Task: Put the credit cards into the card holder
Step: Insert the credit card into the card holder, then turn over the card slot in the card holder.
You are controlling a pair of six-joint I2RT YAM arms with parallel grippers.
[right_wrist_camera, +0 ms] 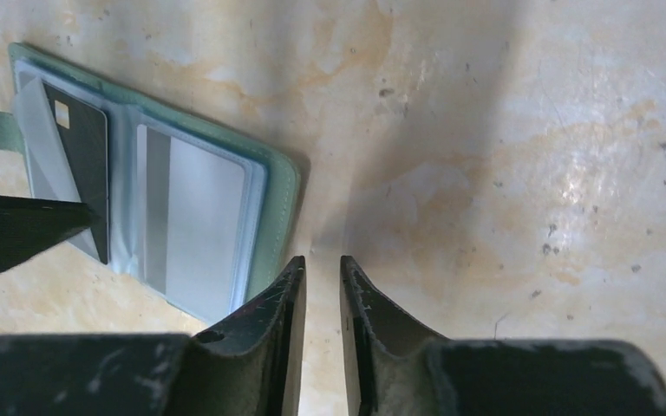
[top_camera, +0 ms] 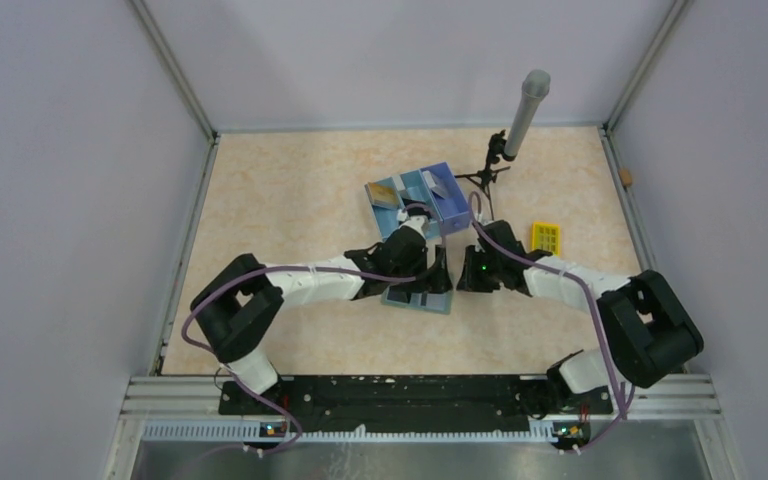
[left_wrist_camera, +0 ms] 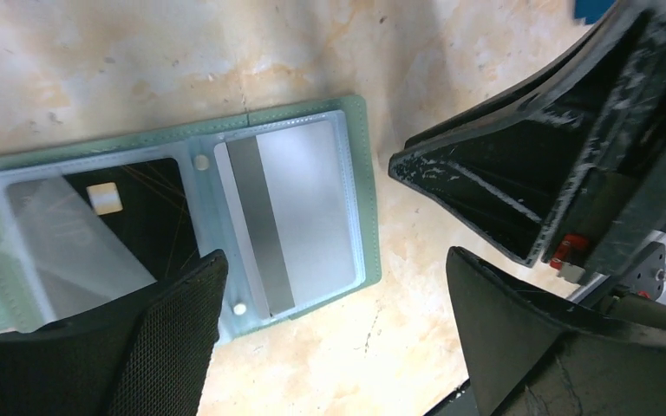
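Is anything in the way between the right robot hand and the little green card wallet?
No, nothing visible. The right gripper sits right at the green edge of the card holder, with nothing between them. The left gripper is over the holder's other half, off to the side.

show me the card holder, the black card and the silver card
card holder [left_wrist_camera: 365,199]: left wrist view, green right-hand border
black card [left_wrist_camera: 160,225]: left wrist view, dark face beside its chip
silver card [left_wrist_camera: 312,208]: left wrist view, plain area beside the stripe

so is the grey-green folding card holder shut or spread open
Spread open: the grey-green card holder lies flat, both clear inner pockets facing up.
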